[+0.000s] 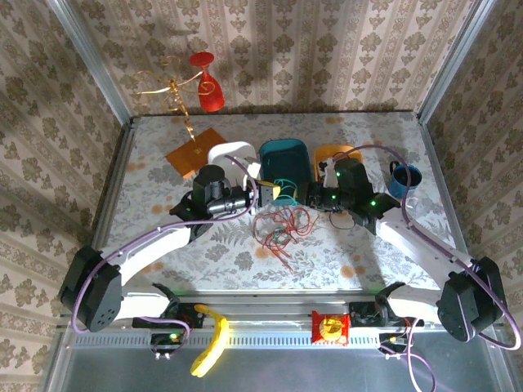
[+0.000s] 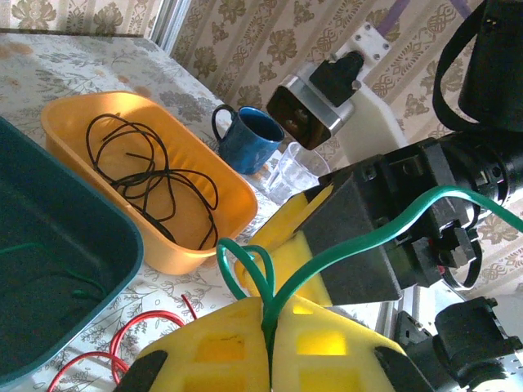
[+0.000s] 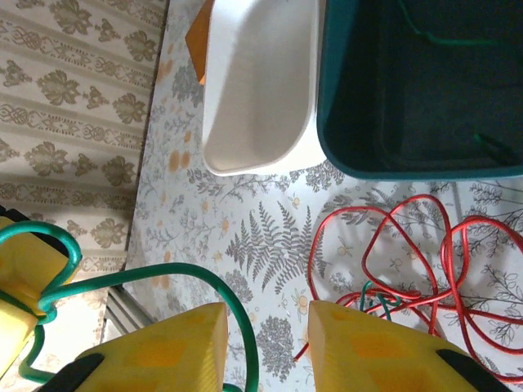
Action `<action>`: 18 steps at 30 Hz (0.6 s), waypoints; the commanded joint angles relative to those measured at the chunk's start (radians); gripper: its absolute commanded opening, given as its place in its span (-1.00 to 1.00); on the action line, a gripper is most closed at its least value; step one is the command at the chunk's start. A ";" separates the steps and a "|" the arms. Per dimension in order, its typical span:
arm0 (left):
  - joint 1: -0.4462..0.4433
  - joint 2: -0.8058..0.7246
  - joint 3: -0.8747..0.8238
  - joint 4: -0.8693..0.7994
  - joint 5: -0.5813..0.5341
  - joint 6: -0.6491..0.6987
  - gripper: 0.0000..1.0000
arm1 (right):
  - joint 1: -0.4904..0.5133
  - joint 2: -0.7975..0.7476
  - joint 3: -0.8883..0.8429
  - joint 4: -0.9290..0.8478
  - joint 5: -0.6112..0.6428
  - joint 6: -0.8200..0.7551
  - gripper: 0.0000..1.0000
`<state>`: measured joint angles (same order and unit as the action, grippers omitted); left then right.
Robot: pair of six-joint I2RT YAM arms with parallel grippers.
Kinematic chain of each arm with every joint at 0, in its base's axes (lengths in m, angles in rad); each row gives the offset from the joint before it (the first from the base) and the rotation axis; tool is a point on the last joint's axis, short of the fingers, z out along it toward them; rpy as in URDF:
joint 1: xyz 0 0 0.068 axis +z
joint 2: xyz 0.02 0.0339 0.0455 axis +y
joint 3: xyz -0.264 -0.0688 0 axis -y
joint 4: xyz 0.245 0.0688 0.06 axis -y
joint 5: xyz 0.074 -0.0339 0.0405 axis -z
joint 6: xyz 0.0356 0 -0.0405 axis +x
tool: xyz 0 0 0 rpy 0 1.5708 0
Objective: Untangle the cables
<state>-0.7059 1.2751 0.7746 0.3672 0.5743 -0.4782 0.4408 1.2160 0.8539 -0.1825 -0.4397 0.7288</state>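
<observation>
My left gripper (image 2: 267, 314) is shut on the green-teal cable (image 2: 384, 229), which loops up out of its yellow fingers and runs off toward the right arm. In the right wrist view the same cable (image 3: 189, 273) curves down between the spread fingers of my open right gripper (image 3: 267, 331), close to the left finger. From above, the left gripper (image 1: 263, 196) and right gripper (image 1: 313, 196) face each other in front of the bins, the green cable (image 1: 284, 188) between them. The red cable (image 1: 282, 229) lies tangled on the table below them. The black cable (image 2: 147, 175) is coiled in the orange bin (image 2: 212, 237).
A teal bin (image 1: 283, 159) holding a green strand (image 3: 441, 37), a white bin (image 1: 225, 155) and the orange bin (image 1: 335, 153) stand in a row behind the grippers. A blue mug (image 1: 403, 180) and clear cup (image 2: 294, 171) are at the right, an orange mat (image 1: 194, 151) at the left.
</observation>
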 commanded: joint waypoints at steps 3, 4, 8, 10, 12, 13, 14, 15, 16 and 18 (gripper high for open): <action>-0.008 0.004 0.034 0.015 0.006 0.012 -1.00 | 0.006 0.025 -0.013 0.052 -0.034 0.006 -0.61; -0.009 0.004 0.033 0.016 0.006 0.012 -1.00 | 0.007 0.028 -0.012 0.055 -0.024 0.007 -0.75; -0.007 0.000 0.034 0.021 0.014 -0.002 -1.00 | 0.006 0.026 0.021 -0.047 0.122 -0.025 -0.93; -0.006 -0.002 0.035 0.022 0.025 -0.009 -1.00 | 0.006 0.023 0.059 -0.150 0.257 -0.064 -0.96; -0.006 -0.005 0.032 0.022 0.034 -0.014 -1.00 | 0.006 0.026 0.096 -0.244 0.407 -0.108 -0.98; -0.006 -0.005 0.032 0.020 0.037 -0.016 -1.00 | 0.006 0.026 0.109 -0.272 0.465 -0.127 -0.97; -0.006 -0.005 0.030 0.015 0.041 -0.016 -1.00 | 0.006 0.025 0.121 -0.305 0.528 -0.142 -0.98; -0.006 -0.005 0.031 0.011 0.041 -0.018 -1.00 | 0.006 0.022 0.131 -0.330 0.589 -0.162 -0.98; -0.006 -0.007 0.029 0.009 0.041 -0.019 -1.00 | 0.006 0.020 0.137 -0.347 0.633 -0.170 -0.98; -0.006 -0.009 0.026 0.010 0.037 -0.022 -1.00 | 0.007 0.015 0.143 -0.392 0.717 -0.189 -0.99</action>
<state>-0.7139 1.2819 0.7750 0.3489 0.5747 -0.4793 0.4854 1.2304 0.9939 -0.3775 -0.1017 0.6071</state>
